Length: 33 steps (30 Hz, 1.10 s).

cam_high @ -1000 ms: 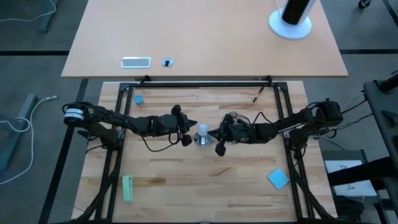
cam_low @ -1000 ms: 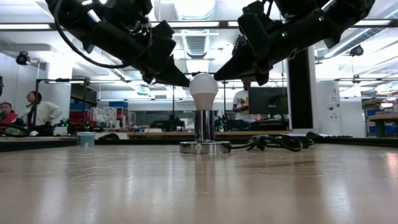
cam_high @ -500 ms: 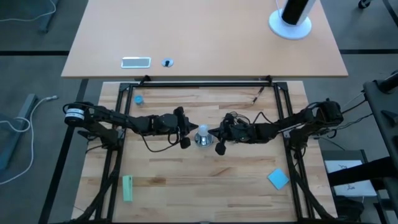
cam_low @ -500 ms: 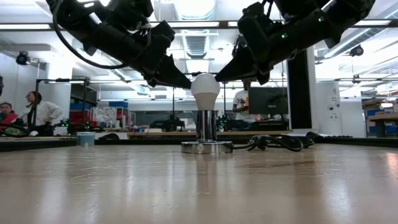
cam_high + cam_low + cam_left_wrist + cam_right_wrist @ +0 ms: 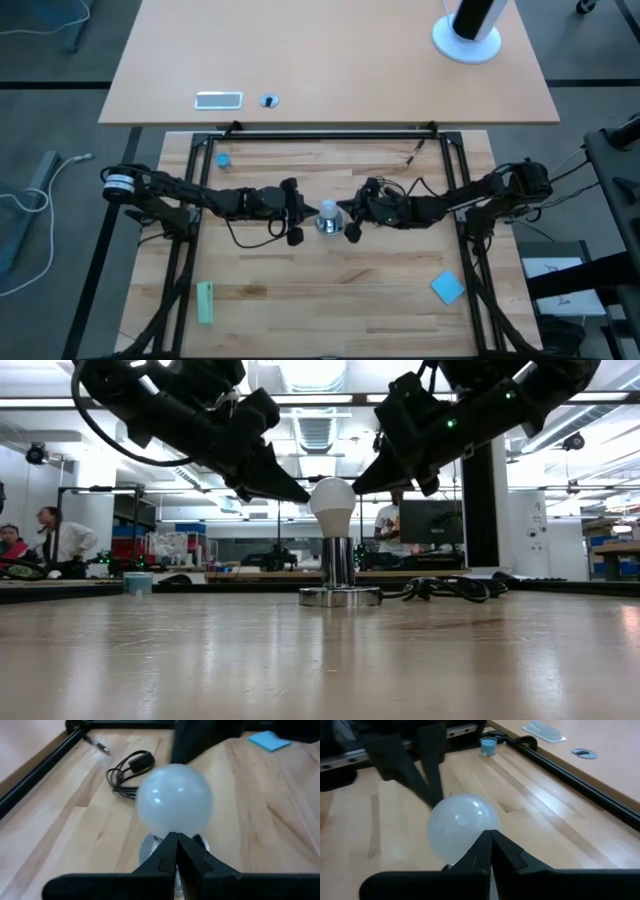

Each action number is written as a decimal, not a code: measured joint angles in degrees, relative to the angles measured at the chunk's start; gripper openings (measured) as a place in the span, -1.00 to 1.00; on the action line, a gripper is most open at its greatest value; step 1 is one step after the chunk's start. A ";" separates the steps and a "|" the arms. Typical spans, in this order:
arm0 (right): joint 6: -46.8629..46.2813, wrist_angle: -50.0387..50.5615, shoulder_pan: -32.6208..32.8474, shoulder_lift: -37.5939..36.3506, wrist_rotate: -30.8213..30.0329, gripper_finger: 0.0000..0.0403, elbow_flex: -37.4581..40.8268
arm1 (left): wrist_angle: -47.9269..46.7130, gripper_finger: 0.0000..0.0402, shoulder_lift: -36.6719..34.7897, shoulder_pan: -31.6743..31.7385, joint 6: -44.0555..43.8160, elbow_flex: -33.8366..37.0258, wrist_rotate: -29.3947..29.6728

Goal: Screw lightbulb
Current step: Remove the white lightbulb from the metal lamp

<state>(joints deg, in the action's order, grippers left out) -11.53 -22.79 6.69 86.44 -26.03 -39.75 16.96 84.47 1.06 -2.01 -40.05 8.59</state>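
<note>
Our left tool [image 5: 303, 211] has its fingers pressed fully together, holding nothing, its tip just beside the lightbulb [image 5: 327, 209] on one flank. Our right tool [image 5: 347, 211] is pinched closed and empty too, its tip just beside the bulb's opposite flank. The bulb stands upright between them, long axis vertical, its base seated in the shiny socket [image 5: 339, 575] on the tabletop [image 5: 330, 290], with the black cord [image 5: 450, 589] trailing off beyond the socket. Both tips sit level with the glass head; we judge neither arm clearly nearer, so turning it depends on both flanks.
</note>
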 joint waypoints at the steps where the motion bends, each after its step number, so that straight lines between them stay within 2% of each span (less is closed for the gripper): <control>1: -0.02 0.07 0.43 -0.13 0.18 -1.00 0.00 | -0.16 -1.00 -0.09 0.00 -0.01 0.00 0.42; 8: 0.03 -0.23 1.85 -0.82 4.91 -1.00 0.00 | 0.01 -1.00 -0.40 0.13 0.93 0.00 5.43; 16: 0.78 -0.19 1.82 -0.84 5.60 -1.00 0.00 | 1.48 -1.00 -0.29 0.24 2.13 0.00 5.86; 21: 0.98 -0.19 1.78 -0.86 8.43 -1.00 0.00 | 2.52 -1.00 -0.29 0.25 2.13 0.00 5.84; 26: 0.97 -0.31 1.76 0.58 8.30 -1.00 0.00 | 3.12 -1.00 -0.29 0.28 2.37 0.00 2.14; 29: -0.55 -0.64 1.89 1.55 4.75 -1.00 -0.04 | 3.07 -1.00 -0.29 0.37 2.37 0.00 1.18; 33: -0.81 -0.52 1.69 1.70 3.48 -1.00 -0.04 | 3.00 -1.00 -0.29 0.39 1.92 0.00 1.10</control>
<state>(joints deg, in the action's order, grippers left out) -12.34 -23.31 8.38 88.14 -22.55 -39.79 19.95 84.18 1.45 -0.09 -40.05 9.70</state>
